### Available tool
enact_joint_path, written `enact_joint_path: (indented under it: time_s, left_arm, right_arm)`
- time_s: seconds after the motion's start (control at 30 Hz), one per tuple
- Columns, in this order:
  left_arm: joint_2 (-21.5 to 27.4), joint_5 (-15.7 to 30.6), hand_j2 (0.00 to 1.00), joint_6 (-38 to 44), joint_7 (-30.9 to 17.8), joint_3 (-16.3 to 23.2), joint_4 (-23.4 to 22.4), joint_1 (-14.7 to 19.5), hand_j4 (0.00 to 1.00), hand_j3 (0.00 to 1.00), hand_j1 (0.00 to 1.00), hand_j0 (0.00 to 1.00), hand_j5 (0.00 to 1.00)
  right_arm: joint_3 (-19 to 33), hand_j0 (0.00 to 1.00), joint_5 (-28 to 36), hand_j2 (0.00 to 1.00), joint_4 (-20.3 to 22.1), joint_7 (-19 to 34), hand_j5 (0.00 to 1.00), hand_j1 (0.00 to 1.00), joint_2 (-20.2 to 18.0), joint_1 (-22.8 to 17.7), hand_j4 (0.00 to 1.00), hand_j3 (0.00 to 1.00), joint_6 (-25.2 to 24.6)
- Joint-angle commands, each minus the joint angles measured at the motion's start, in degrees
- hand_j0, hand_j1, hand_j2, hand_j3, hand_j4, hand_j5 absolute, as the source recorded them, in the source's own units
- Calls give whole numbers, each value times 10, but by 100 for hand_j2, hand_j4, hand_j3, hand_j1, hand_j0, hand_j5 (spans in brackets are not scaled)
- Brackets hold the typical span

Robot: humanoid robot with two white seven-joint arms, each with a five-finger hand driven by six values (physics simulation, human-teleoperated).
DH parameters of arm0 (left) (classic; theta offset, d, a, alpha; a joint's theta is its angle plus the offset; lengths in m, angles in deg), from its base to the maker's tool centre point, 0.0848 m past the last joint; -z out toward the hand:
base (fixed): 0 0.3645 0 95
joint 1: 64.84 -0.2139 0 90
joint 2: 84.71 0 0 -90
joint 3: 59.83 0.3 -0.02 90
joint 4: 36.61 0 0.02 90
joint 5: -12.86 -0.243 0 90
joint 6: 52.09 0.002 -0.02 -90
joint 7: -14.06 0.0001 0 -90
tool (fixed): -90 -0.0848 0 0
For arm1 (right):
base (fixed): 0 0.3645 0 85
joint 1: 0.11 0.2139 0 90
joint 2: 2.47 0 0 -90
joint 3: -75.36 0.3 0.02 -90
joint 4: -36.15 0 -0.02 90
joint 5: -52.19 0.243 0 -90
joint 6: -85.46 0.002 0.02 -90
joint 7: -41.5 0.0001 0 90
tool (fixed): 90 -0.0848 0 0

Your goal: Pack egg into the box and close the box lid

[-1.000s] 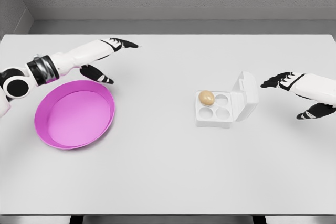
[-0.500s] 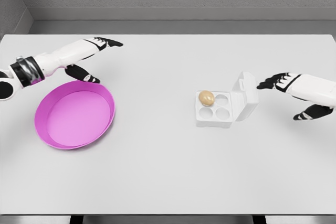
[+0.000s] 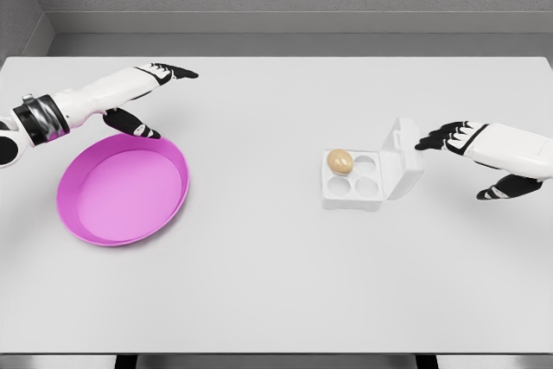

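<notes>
table (image 3: 276, 283): white, flat; it carries everything here.
bowl (image 3: 121, 189): large pink dish at the left, nothing in it; no part in the next move.
box (image 3: 373, 172): small white carton right of centre, four cups in the base, lid (image 3: 404, 158) standing up on the right side. Likely light and thin-walled, so it may slide when pushed; best pressed on the lid's outer face, near the top edge.
egg (image 3: 340, 161): already seated in the back-left cup. Fragile, smooth; needs no more handling, only a gentle lid.
right hand (image 3: 471, 149): fingers spread and extended toward the lid, tips just beside it, contact unclear; holds nothing.
left hand (image 3: 143, 97): above the bowl's far rim, fingers straight and relaxed, thumb down, holding nothing.
</notes>
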Motion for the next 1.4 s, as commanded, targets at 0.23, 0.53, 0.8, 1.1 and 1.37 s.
enact_joint_path:
  time_s: [0.23,0.53,0.8,1.1,1.37]
  left_arm:
    - [9,3,100,0,2,-1,-1,0,100,100,100,100,100]
    - [9,3,100,0,3,-1,-3,1,100,100,100,100,100]
    - [9,3,100,0,3,-2,-4,2,100,100,100,100,100]
    - [14,3,100,0,3,-2,-4,3,100,100,100,100,100]
    - [20,2,100,0,2,-2,-11,1,100,100,100,100,100]
  right_arm:
    - [-1,100,4,100,15,0,100,100,14,-4,100,100,-2]
    - [-5,100,5,100,20,0,100,100,51,-4,100,100,-2]
    - [-12,100,5,100,22,0,100,100,92,-7,100,100,-2]
    - [-12,100,6,100,27,0,100,100,103,-11,100,100,-2]
    - [60,100,8,100,24,0,100,100,85,-51,100,100,-2]
